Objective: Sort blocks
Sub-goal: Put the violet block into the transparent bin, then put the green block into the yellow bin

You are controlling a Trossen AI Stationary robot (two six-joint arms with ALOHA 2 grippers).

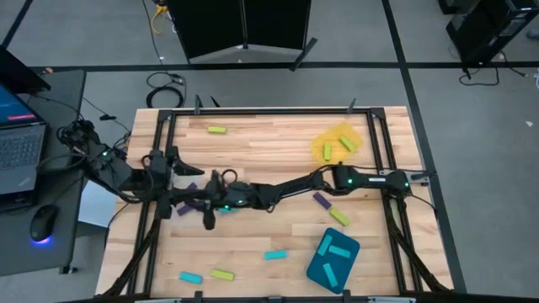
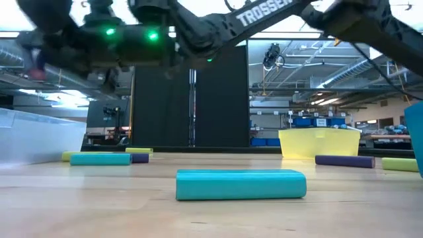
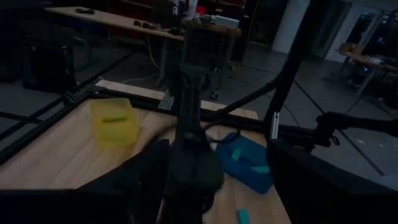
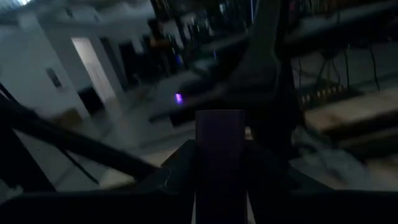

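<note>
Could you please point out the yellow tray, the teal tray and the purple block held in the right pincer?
yellow tray point(image 1: 324, 145): high view, bare left part.
teal tray point(image 1: 317, 268): high view, bare lower-left part.
purple block point(image 4: 219, 155): right wrist view, middle of its face.

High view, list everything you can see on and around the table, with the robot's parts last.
Yellow tray: one, far right of the table, holding two green blocks.
Teal tray: one, near right, holding two cyan blocks.
Loose green blocks: three, scattered far left, right, near left.
Loose cyan blocks: at least two, near edge.
Loose purple blocks: one right of centre, more partly hidden under the arms.
Laptop: one, dark, side desk.
Mouse: one, dark, side desk.
Left gripper: open, empty, over the table's left.
Right gripper: reaching across to the left, shut on a purple block.
</note>
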